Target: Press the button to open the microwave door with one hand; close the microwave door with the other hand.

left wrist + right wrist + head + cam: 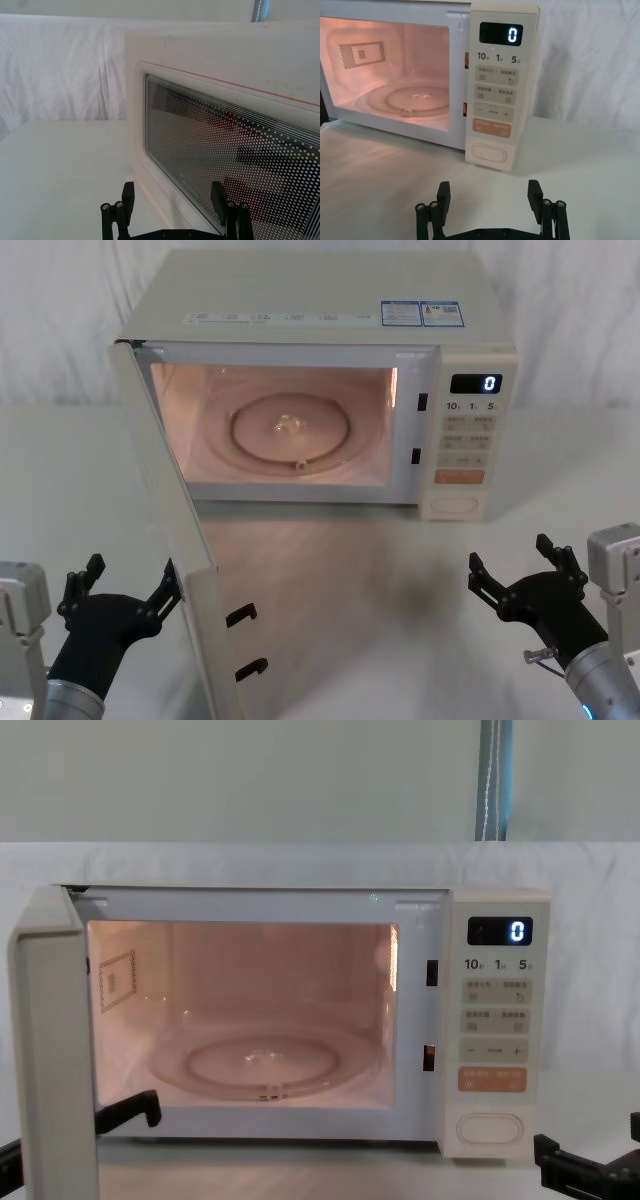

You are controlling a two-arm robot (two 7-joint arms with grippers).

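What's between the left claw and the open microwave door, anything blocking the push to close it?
Nothing visible. The left claw sits open just outside the microwave door, which stands swung wide. The door's swing path back to the microwave front looks bare; only the glass turntable lies inside the cavity. The right claw is off by the button.

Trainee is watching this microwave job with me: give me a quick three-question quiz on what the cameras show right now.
1. True or false: the microwave door stands open, with the cavity lit.
2. Which gripper sits beside the door's outer face? A) left gripper B) right gripper
3. Fill in: on the microwave, the display above the button reads ___.

Key: 1 true. 2 A: the left wrist view looks straight at the door's window, and the right gripper hangs open, apart from the control panel. 3: 0.
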